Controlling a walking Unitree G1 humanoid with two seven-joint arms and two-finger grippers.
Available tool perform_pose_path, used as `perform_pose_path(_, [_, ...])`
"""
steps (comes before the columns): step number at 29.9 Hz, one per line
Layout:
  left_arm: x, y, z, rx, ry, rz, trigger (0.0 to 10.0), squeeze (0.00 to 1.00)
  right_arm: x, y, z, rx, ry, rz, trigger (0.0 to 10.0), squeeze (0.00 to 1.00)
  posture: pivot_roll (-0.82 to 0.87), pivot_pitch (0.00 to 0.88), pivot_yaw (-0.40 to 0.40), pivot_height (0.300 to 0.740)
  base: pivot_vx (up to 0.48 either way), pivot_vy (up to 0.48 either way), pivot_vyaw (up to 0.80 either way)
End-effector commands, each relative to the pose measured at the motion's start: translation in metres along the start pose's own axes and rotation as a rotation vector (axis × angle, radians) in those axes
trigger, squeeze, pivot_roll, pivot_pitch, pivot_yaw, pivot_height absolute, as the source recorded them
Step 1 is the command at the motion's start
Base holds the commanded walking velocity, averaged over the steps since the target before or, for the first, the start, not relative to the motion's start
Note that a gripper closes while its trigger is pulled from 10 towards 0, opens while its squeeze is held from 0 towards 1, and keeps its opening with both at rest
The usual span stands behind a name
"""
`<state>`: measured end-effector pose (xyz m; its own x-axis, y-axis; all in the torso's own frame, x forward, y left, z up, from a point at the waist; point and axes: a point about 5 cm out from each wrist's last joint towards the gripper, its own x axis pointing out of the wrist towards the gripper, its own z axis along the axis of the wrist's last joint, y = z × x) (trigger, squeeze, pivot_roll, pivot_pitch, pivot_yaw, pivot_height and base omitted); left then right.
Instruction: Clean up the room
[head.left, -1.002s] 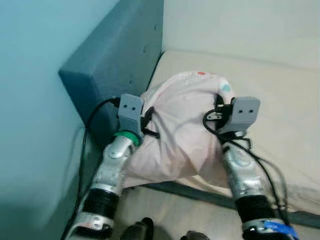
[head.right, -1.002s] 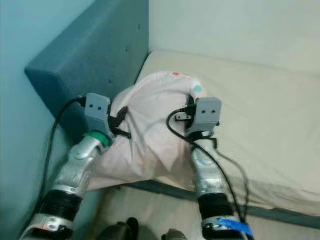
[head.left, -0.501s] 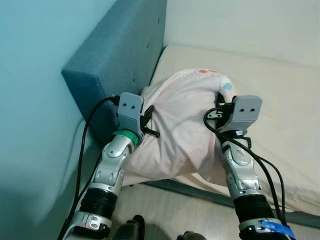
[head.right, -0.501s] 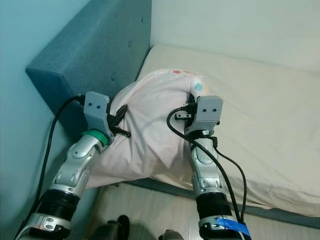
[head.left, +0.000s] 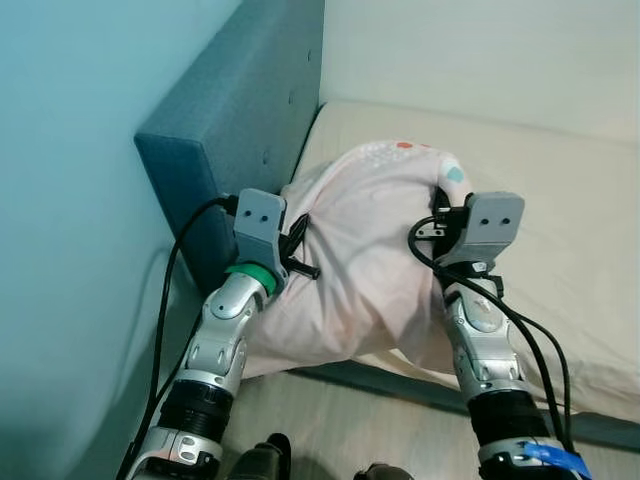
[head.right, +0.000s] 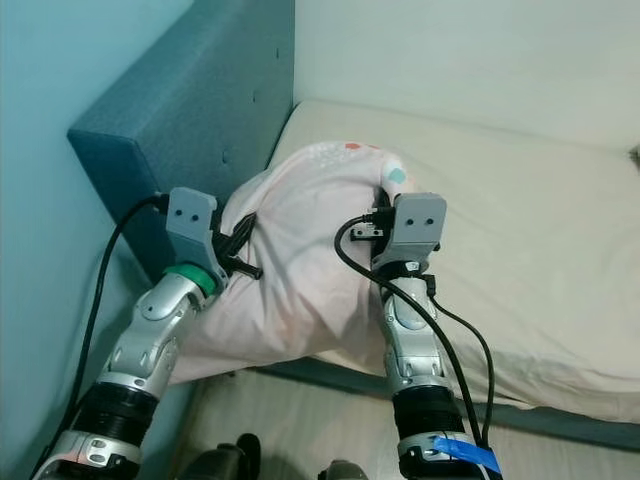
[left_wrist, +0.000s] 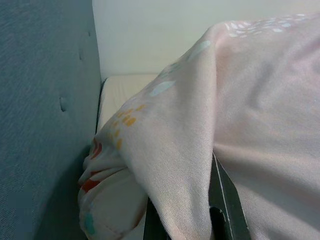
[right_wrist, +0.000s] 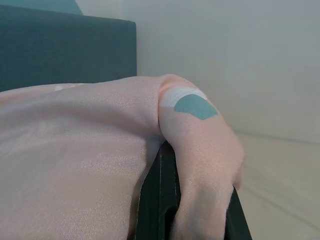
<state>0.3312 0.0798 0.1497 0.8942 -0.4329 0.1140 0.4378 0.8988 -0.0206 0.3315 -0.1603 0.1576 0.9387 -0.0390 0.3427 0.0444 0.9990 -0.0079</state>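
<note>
A pale pink pillow with small coloured spots is held above the bed's corner, beside the headboard. On its left side my left gripper is shut on a fold of the pillow's fabric, which drapes over the black fingers. My right gripper is shut on the pillow's right corner, the one with the teal patch. The pillow's lower end hangs past the mattress edge.
A cream mattress stretches to the right and back. Along the left stands a teal padded headboard against a light blue wall. A dark bed frame rail runs above a strip of pale wood floor.
The view has shifted a little. Both grippers keep their hold and the pillow stays at about the same place over the bed corner.
</note>
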Motion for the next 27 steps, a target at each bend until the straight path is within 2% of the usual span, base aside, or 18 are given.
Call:
perform_pose_path(1, [0.0019,-0.0094,0.0099,-0.001,-0.059,-0.049,10.0,0.00,0.0015,-0.0012,0.0078,0.006,-0.043,-0.009,10.0,0.00,0.02,0.030,0.037,0.740,0.356,0.000,0.00])
perform_pose_path(27, [0.0001,-0.0099,0.0106,-0.024,-0.066,-0.053,10.0,0.00,0.0018,0.0005,0.0079,0.010,-0.040,0.003,10.0,0.00,0.03,0.050,0.022,0.740,0.357,0.000,0.00])
